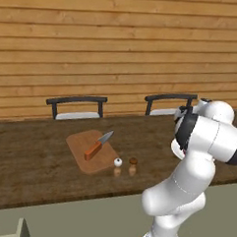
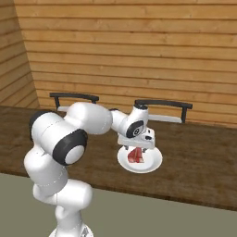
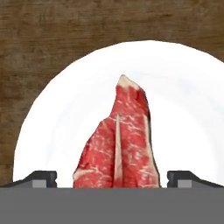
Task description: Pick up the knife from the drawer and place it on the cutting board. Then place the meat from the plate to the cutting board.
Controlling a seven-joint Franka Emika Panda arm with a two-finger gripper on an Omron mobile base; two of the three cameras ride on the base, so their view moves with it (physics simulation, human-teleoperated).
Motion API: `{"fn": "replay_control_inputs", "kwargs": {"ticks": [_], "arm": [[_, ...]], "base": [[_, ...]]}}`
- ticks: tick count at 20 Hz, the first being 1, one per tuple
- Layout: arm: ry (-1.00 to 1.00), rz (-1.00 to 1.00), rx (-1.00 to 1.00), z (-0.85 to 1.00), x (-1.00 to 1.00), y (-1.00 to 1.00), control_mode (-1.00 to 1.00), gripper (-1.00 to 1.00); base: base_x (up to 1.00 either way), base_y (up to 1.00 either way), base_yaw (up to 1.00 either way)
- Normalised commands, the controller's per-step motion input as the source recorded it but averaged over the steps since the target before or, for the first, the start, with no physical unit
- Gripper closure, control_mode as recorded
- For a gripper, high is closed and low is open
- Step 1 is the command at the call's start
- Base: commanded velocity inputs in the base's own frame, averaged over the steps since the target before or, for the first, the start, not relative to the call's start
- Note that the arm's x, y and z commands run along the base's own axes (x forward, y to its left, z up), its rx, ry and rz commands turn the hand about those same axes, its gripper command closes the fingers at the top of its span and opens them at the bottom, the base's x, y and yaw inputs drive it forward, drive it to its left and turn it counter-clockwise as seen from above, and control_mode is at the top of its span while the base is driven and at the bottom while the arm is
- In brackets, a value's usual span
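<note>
Hand view looks straight down on one round white plate (image 3: 57, 122) carrying one slab of meat (image 3: 120, 144), raw red with pale pinkish-white marbling and a pale streak down its middle, narrowing to a point at the far end. One gripper (image 3: 112, 178) hangs just above it, its two dark fingertips (image 3: 41, 177) spread wide on either side of the slab, clasping nothing. From the right base view the plate (image 2: 152, 165) sits on the dark wooden counter (image 2: 203, 162) with the meat (image 2: 135, 156) directly under the hand. From the left base view one light-brown cutting board (image 1: 79, 150) lies well to the left on the counter, and one knife (image 1: 98, 144) rests on it, reddish-brown handle and short grey blade. Two small shakers (image 1: 117, 163) stand just beside the board's near corner, one white-topped, one brown-topped. Two dark chairs (image 1: 76, 107) stand behind the counter against a wooden plank wall (image 1: 119, 42)
</note>
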Motion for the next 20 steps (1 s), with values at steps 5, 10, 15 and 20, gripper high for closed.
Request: {"fn": "replay_control_inputs", "kwargs": {"ticks": [5,10,15,20], "arm": [[0.0,0.1,0.0,-0.25,0.01,-0.31,-1.0,-1.0],[0.0,0.07,0.0,-0.1,0.13,0.03,-1.0,-1.0],[0.0,0.03,0.0,0.0,0.01,0.2,-1.0,-1.0],[0.02,0.02,0.0,-0.01,0.0,0.23,-1.0,-1.0]], "base": [[0.0,0.0,0.0],[0.0,0.0,0.0],[0.0,0.0,0.0],[0.0,0.0,0.0]]}}
